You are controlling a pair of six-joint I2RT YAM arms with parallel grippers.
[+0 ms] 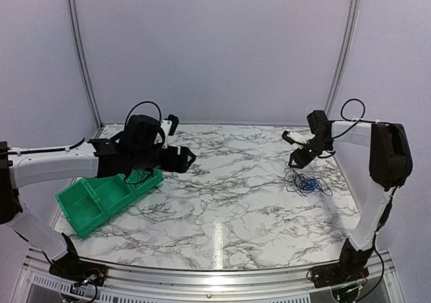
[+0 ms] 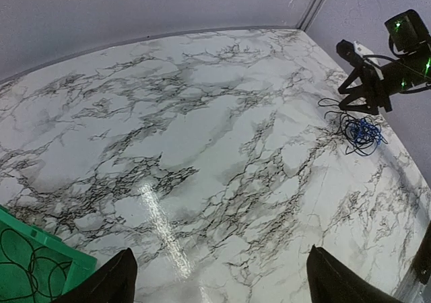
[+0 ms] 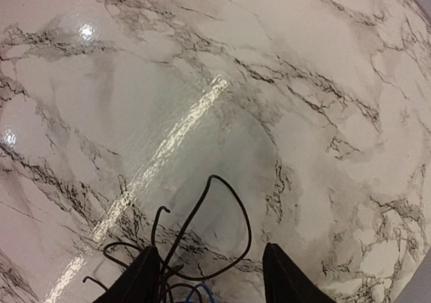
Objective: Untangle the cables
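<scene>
The cables [image 1: 306, 182] lie in a small tangle of black loops and one blue wire on the marble table [image 1: 229, 188] at the right. My right gripper [image 1: 297, 159] hovers just above the tangle's far-left edge, jaws open. In the right wrist view the gripper [image 3: 212, 279] has a black loop [image 3: 232, 212] lying between its fingers and the blue wire [image 3: 200, 291] at the bottom edge. My left gripper [image 1: 186, 158] is open and empty above the table's left part, far from the tangle. The left wrist view shows the tangle [image 2: 360, 129] under the right gripper [image 2: 363, 94].
A green divided bin [image 1: 101, 200] sits at the left under my left arm. The left wrist view shows thin black cable loops [image 2: 30, 266] in the bin [image 2: 74, 266]. White walls enclose the table on three sides.
</scene>
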